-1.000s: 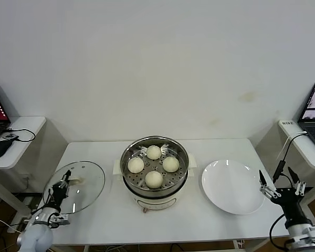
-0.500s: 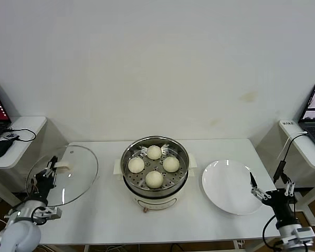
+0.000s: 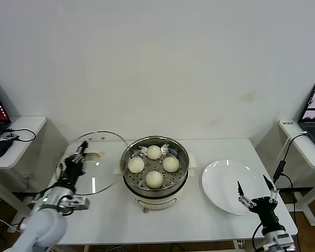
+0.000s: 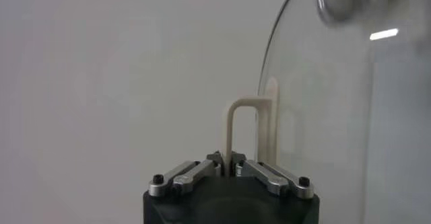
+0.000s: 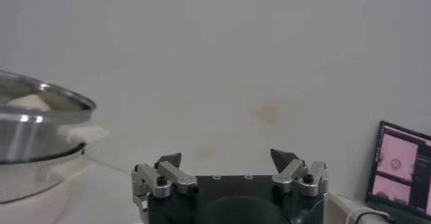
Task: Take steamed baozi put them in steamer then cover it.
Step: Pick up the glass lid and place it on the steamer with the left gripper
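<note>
I see four baozi (image 3: pixel 154 166) sitting in the steamer (image 3: pixel 154 173) at mid-table (uncovered). My left gripper (image 3: pixel 77 159) pinches the lid (image 3: pixel 91 163) by its cream handle (image 4: pixel 246 131), tilted just left of the steamer. My right gripper (image 3: pixel 255 193) hangs spread by the plate (image 3: pixel 232 185).

surface (image 3: pixel 220 220): white, rectangular
steamer (image 3: pixel 155 186): centre, between both pincers
plate (image 3: pixel 228 185): just beside right pincer (image 3: pixel 256 193), left of it
</note>
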Action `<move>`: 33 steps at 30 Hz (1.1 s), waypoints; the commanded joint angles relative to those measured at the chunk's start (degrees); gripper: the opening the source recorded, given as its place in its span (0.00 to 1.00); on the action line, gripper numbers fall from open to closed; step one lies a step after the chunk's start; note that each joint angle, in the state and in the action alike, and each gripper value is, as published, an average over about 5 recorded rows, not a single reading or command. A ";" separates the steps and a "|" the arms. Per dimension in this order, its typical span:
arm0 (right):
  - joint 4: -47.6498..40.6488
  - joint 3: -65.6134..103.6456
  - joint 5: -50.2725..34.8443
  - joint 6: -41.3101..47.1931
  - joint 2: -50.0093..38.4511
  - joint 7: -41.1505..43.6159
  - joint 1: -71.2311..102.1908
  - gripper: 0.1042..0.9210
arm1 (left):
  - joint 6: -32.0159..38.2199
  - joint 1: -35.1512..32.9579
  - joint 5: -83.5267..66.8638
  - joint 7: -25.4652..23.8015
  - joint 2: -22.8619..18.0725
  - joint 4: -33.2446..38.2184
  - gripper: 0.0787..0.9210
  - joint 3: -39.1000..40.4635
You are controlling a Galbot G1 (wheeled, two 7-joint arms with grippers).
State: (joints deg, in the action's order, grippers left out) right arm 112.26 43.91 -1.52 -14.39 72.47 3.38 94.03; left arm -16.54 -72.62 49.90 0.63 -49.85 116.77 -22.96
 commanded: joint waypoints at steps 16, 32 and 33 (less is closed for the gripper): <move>-5.46 -1.98 17.09 -2.33 7.05 -3.43 -1.86 0.88 | -16.82 24.15 25.45 -19.07 -19.30 -8.62 0.08 27.30; -5.94 -2.50 17.66 -2.54 7.62 -3.51 -1.69 0.88 | -17.28 23.61 27.78 -20.07 -25.95 -12.46 0.08 27.84; -5.98 -2.55 17.66 -2.56 7.64 -3.51 -1.70 0.88 | -17.26 23.53 27.89 -20.04 -26.23 -12.60 0.08 27.83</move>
State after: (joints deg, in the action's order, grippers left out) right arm 106.64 41.60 15.09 -16.78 79.64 0.03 92.45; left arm -32.89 -50.22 74.73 -17.68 -71.77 106.10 3.47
